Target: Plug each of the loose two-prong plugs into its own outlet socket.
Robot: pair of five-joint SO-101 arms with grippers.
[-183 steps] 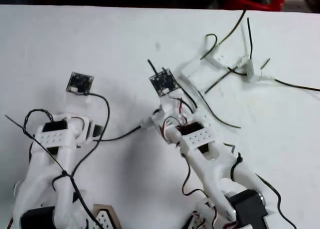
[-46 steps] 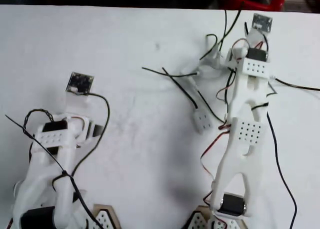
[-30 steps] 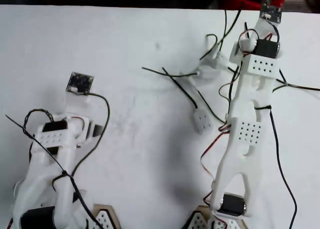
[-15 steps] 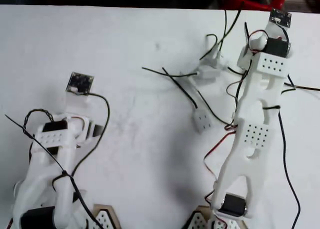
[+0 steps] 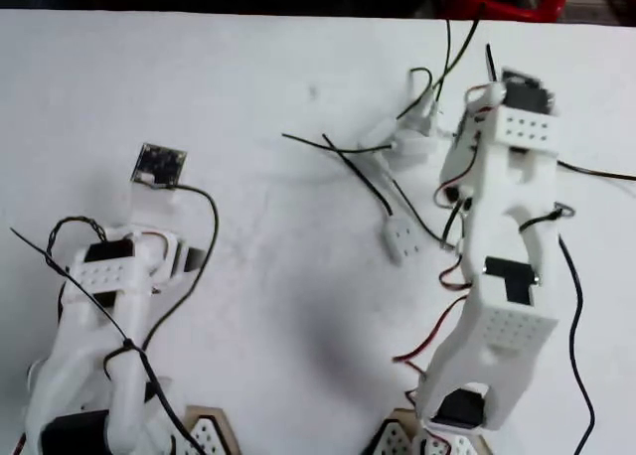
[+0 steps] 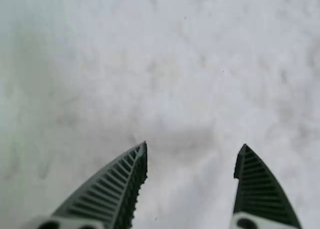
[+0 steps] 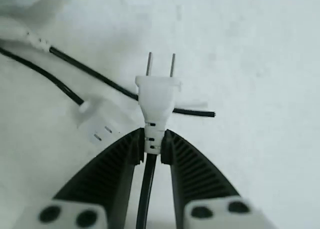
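Observation:
My right gripper (image 7: 152,137) is shut on the neck of a white two-prong plug (image 7: 157,94), whose prongs point away from me over the white table. A white socket end (image 7: 96,126) with two slots lies just beside the plug, on a black cable. In the high view the right arm's wrist (image 5: 509,127) sits at the far right and covers that plug. A white outlet block (image 5: 402,238) lies mid-table, with another white connector (image 5: 415,137) farther back. My left gripper (image 6: 194,146) is open over bare table.
Thin black cables (image 5: 358,172) sprawl around the connectors at the back right, and one runs off the right edge (image 5: 596,172). The left arm (image 5: 114,276) rests at the near left. The table's far edge borders a dark background.
The right arm has folded at the elbow and drawn its wrist back from the far edge toward the connectors. The left arm has not moved.

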